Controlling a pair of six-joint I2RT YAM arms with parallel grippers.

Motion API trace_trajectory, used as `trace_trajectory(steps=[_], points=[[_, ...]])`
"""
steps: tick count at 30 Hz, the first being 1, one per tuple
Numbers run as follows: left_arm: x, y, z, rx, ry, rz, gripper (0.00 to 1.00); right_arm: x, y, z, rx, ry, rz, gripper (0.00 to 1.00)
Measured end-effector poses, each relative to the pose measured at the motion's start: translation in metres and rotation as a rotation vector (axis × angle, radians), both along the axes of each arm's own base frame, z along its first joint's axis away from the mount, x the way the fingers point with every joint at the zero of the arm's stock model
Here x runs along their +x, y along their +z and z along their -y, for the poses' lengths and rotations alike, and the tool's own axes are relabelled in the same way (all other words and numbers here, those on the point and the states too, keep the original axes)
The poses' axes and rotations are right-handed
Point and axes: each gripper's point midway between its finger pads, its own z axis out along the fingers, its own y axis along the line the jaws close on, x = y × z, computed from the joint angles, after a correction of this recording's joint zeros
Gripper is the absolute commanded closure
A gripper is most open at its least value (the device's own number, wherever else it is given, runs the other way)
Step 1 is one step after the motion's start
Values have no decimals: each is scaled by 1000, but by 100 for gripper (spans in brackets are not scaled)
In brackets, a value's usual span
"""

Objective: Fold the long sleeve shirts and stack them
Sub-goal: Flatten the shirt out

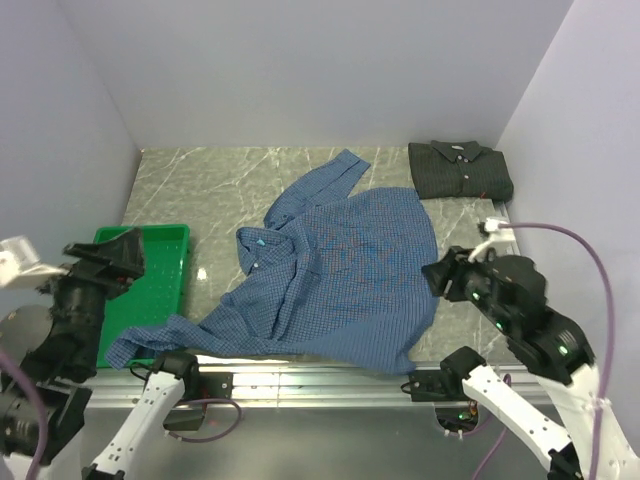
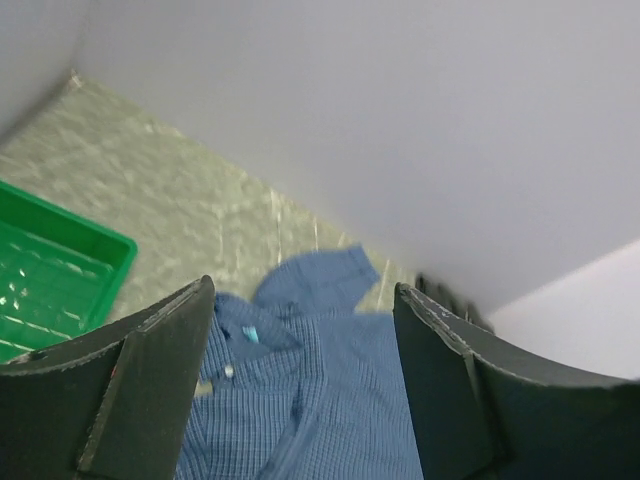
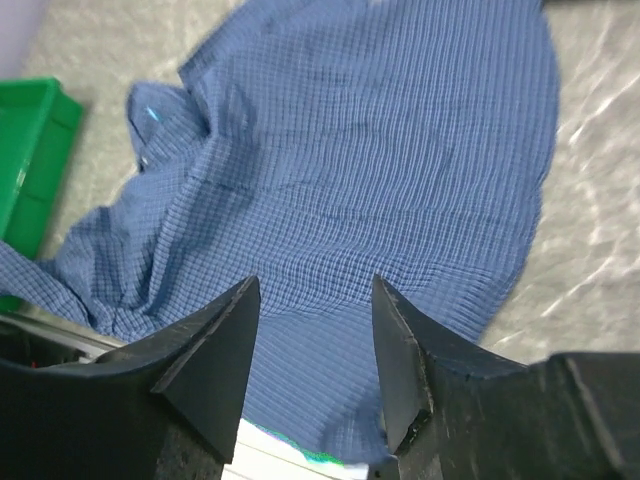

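Two shirts on table [image 1: 200,190]: blue shirt [image 1: 340,270] spread crumpled at centre, one sleeve reaching green tray [image 1: 165,242] near left; dark shirt [image 1: 460,170] folded, far right. Left gripper [image 2: 300,300] over tray, right gripper [image 3: 312,285] over blue shirt's near-right hem, both w/ fingers apart, empty.

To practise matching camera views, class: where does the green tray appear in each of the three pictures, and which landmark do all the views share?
Top external: the green tray lies at the left, at mid-height.
Left wrist: the tray is at the left edge, at mid-height.
Right wrist: the tray is at the left edge, in the upper part.
Shared landmark: the blue shirt collar with its light-blue label.
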Motion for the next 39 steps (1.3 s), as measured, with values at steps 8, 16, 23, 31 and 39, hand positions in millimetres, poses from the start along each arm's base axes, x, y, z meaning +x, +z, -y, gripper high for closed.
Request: trace_trajectory(steps=[8,16,23,31,39], points=[[100,-113,77,7,-293,-353,28,43,-88,-45,33,-22,-279,43],[148,-248,125,-28,-435,-735,27,85,-162,-48,116,-187,-443,40],[169,-285,167,32,-518,-802,25,120,-221,-26,233,-333,-580,39],[190,-329,198,181,-524,-903,27,131,-259,-15,267,-387,-669,39],[221,-324,216,160,-405,-858,30,141,-258,-7,295,-411,-645,38]])
